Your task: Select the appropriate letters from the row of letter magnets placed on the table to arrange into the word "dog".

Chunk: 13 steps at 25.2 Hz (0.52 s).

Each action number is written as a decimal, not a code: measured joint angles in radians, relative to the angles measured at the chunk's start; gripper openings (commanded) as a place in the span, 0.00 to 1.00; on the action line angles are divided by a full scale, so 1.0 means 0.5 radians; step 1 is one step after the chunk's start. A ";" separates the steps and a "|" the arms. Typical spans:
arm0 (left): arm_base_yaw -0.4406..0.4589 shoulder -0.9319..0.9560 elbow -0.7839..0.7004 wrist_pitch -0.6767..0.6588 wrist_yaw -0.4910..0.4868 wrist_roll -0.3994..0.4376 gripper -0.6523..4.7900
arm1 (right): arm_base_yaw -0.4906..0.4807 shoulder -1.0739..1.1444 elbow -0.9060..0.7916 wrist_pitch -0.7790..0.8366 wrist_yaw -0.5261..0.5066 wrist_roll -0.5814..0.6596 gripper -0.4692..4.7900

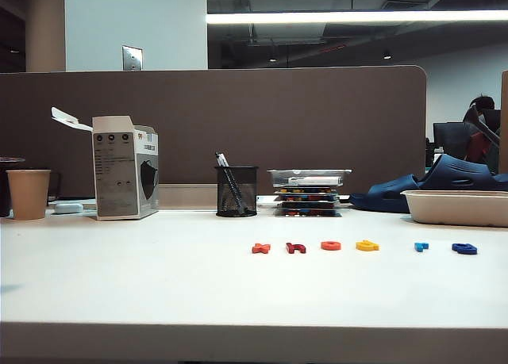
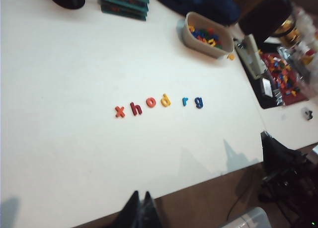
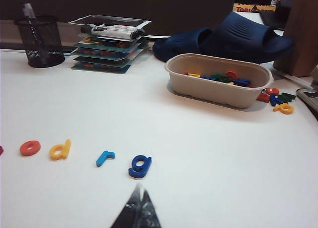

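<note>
On the white counter [image 1: 119, 277], against the brown partition [image 1: 238, 126], stand a paper cup [image 1: 28, 193], a white carton [image 1: 123, 170], a mesh pen holder [image 1: 236, 191] and a stack of trays [image 1: 308, 193]; a beige tub [image 3: 218, 81] of spare letters sits further right. Nearer the front edge runs the row of letter magnets [image 2: 159, 104]: orange x [image 2: 119, 111], dark red h [image 2: 135, 109], orange-red o [image 2: 151, 102], yellow d [image 2: 165, 100], light blue r [image 2: 185, 101], dark blue g [image 2: 199, 102], all apart. The left gripper [image 2: 140, 213] hangs above the counter's front edge, fingertips together, holding nothing. The right gripper [image 3: 139, 210] is held above the counter's front edge, well short of the g, closed and empty.
</note>
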 measured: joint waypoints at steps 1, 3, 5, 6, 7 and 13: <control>-0.196 0.083 0.089 -0.047 -0.188 -0.072 0.11 | 0.000 0.000 0.000 0.000 0.028 0.001 0.08; -0.471 0.233 0.220 -0.072 -0.443 -0.187 0.11 | -0.003 0.000 0.000 0.001 0.063 0.001 0.08; -0.716 0.409 0.330 -0.089 -0.587 -0.340 0.11 | -0.005 0.000 0.000 0.000 0.068 0.001 0.08; -0.771 0.452 0.363 -0.089 -0.608 -0.400 0.11 | -0.005 0.000 0.000 0.001 0.073 0.001 0.08; -0.816 0.483 0.385 -0.078 -0.618 -0.449 0.11 | -0.005 0.000 0.000 0.000 0.083 0.001 0.08; -1.167 0.627 0.410 0.045 -0.726 -0.711 0.11 | -0.005 0.000 0.000 -0.001 0.108 0.002 0.08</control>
